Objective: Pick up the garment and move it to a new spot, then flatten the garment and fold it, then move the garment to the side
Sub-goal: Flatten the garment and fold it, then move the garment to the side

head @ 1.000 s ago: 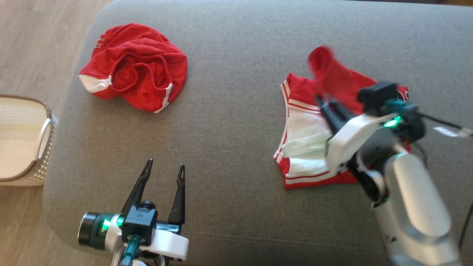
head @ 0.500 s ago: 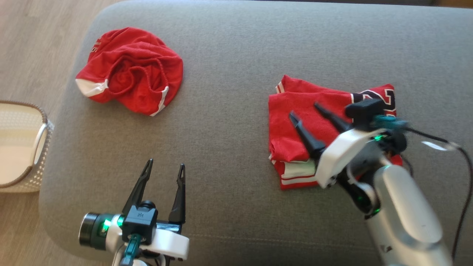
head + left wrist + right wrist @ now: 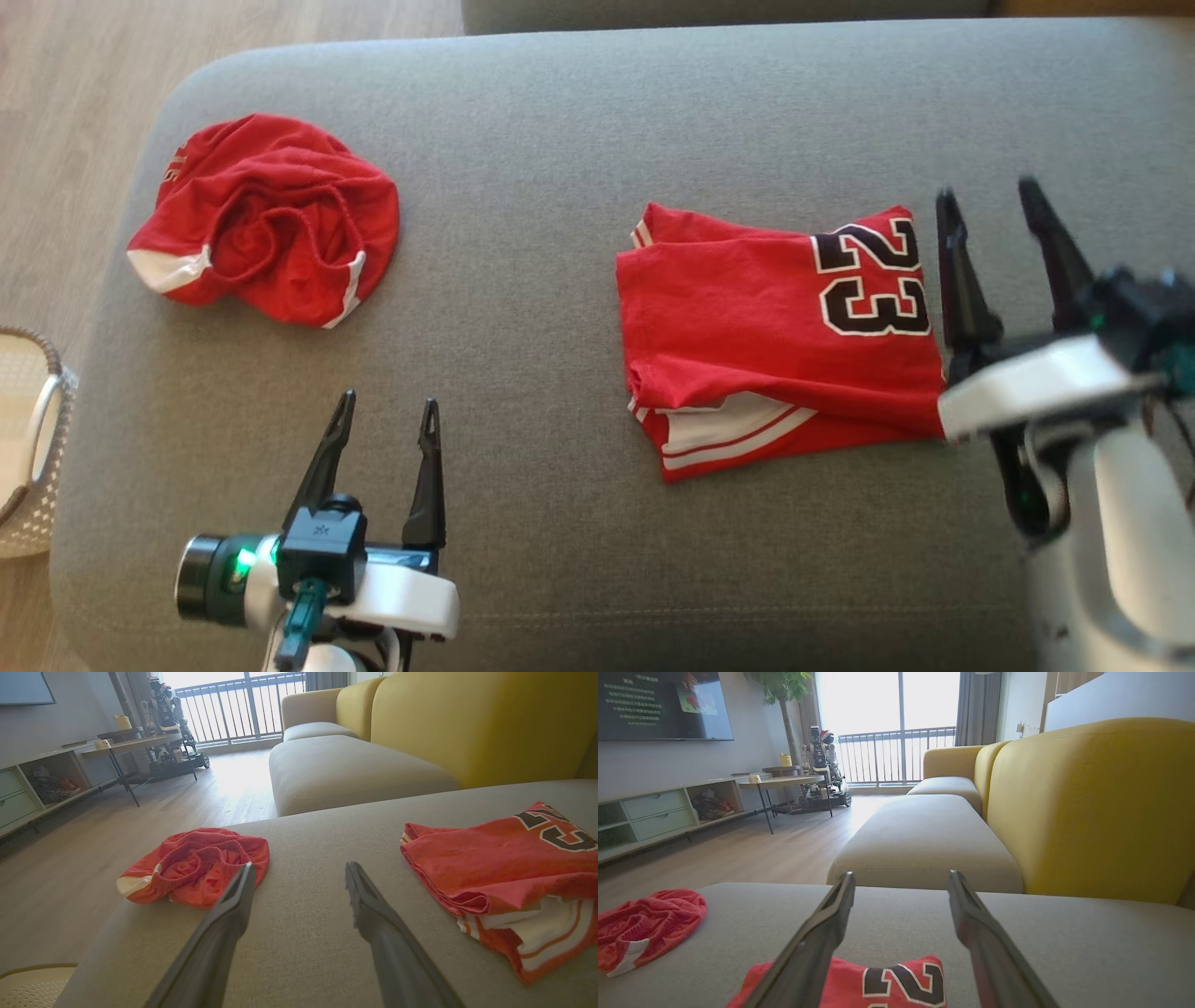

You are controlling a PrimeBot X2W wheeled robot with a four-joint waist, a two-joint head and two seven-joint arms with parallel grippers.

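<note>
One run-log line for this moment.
stage: jersey folded on grey cushion, not yet moved aside | left gripper: open, empty | right gripper: open, empty, at jersey's right edge | also: crumpled red garment, cushion's left

Head looks down, wrists skim low; all share the folded garment [image 3: 747, 317].

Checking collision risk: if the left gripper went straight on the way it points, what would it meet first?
Likely bare grey cushion: the left gripper points between the crumpled red garment and the folded jersey; height unclear.
</note>
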